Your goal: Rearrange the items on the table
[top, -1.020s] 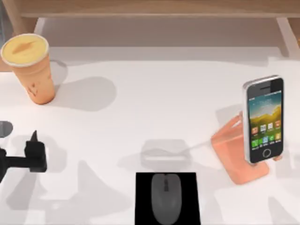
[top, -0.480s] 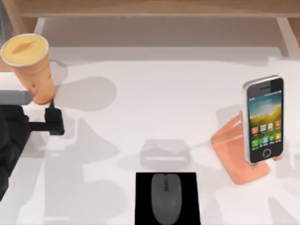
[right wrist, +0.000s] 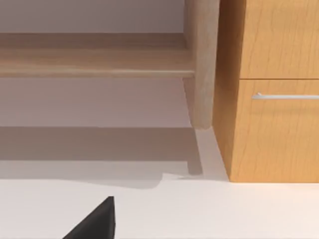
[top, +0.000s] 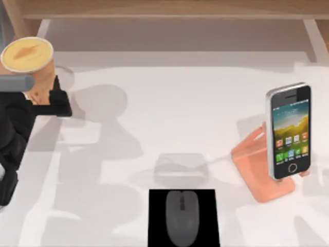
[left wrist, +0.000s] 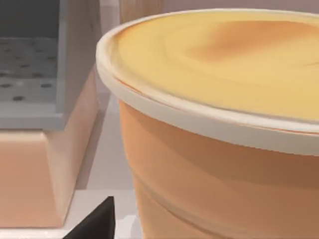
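The left tool (top: pixel 54 98) sits tight beside the cup (top: pixel 32 64) at the worktop's (top: pixel 169 118) far left, evidently to grasp it (whether spread or pinching, I cannot tell).

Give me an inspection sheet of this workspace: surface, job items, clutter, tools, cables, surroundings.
Surface: white table, shadowed in places.
Job's things: orange cup upright at far left; smartphone propped on the stand at right; mouse on the pad at near centre.
Clutter: salmon phone stand; black pad.
Grippers: left tool beside the cup, which shows very close in the left wrist view; whether it grips cannot be told. Right tool: one dark fingertip over bare table.
Cables: nothing seen.
Surroundings: wooden frame along the far edge; wooden drawer cabinet.
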Motion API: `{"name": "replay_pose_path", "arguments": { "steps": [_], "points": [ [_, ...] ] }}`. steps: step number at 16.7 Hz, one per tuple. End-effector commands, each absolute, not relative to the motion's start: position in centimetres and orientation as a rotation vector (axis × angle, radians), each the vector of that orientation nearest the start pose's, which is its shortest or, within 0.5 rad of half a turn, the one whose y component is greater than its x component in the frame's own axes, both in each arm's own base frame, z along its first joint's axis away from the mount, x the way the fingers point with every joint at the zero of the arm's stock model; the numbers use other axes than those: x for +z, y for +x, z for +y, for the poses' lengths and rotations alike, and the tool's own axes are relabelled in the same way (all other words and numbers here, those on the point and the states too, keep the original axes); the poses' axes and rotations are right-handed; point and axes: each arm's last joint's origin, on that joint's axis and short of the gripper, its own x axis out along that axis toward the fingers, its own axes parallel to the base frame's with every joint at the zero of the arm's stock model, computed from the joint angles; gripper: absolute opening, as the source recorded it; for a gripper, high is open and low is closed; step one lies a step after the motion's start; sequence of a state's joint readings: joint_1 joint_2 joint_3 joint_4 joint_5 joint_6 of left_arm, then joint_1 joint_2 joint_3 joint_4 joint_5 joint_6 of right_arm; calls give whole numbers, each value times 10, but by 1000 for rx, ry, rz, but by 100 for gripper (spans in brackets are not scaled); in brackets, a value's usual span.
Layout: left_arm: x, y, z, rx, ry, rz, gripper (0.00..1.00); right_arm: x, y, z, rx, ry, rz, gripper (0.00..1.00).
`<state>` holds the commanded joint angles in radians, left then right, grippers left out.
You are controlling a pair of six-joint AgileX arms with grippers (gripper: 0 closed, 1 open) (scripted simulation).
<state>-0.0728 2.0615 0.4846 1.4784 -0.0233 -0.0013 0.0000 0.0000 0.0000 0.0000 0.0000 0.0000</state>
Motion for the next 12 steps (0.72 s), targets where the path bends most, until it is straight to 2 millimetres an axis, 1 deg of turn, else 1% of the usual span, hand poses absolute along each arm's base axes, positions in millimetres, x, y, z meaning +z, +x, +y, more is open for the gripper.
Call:
{"name": "replay_pose_path", "arguments": {
  "steps": [4,12],
  "points": [
    [77,305,-21,-29,-10,101,100,160,106,-1,0,0,0,100],
    [74,331,-21,-27,-10,98,100,160,106,-1,0,0,0,100]
  ]
}}
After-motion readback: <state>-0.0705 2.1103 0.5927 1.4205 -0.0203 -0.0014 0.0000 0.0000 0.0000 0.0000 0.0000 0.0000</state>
